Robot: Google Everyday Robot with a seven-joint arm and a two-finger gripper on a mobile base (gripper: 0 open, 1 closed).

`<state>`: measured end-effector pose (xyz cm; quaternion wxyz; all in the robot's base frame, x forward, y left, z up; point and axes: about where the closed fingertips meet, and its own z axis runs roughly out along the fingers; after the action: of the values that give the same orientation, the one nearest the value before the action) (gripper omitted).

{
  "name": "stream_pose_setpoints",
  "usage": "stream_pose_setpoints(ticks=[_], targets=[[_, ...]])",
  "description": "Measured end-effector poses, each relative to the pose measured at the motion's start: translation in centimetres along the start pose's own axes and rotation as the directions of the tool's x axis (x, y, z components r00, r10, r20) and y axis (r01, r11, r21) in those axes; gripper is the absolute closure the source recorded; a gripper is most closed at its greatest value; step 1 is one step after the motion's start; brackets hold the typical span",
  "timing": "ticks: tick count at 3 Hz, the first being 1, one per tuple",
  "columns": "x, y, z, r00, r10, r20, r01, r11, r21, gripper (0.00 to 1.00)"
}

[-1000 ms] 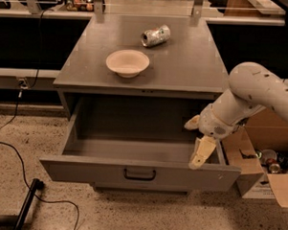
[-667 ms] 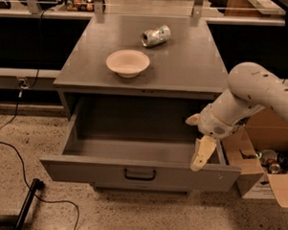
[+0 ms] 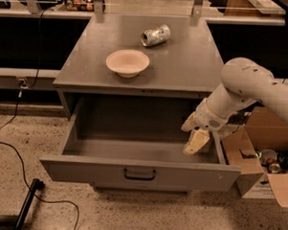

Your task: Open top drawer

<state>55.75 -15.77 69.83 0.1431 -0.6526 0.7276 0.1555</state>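
Note:
The top drawer (image 3: 84, 171) of the grey metal cabinet stands pulled far out, with its empty inside showing. Its small black bar handle (image 3: 139, 174) sits at the centre of the front. My gripper (image 3: 192, 133) hangs over the right end of the drawer's inside, just within the right side wall. Its cream fingers (image 3: 197, 141) are apart and hold nothing. It is well away from the handle. No other drawer front shows below this one.
A cream bowl (image 3: 127, 62) and a crushed can (image 3: 155, 35) lie on the cabinet top (image 3: 194, 66). An open cardboard box (image 3: 257, 155) with cans stands against the cabinet's right side. A black cable (image 3: 11, 147) and a black pole (image 3: 27, 203) lie on the floor at the left.
My gripper has shifted a little left inside the drawer. The drawer has stayed where it was.

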Motion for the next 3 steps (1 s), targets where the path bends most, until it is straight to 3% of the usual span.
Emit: stream_pose_setpoints(ticks=[2,3], targets=[[3.1,-0.8,2.2,1.000,-0.018,0.002,0.018,0.9993,0.031,0.83],[4.9,0.2,4.4,0.999,-0.026,0.044,0.026,0.9997,0.001,1.00]])
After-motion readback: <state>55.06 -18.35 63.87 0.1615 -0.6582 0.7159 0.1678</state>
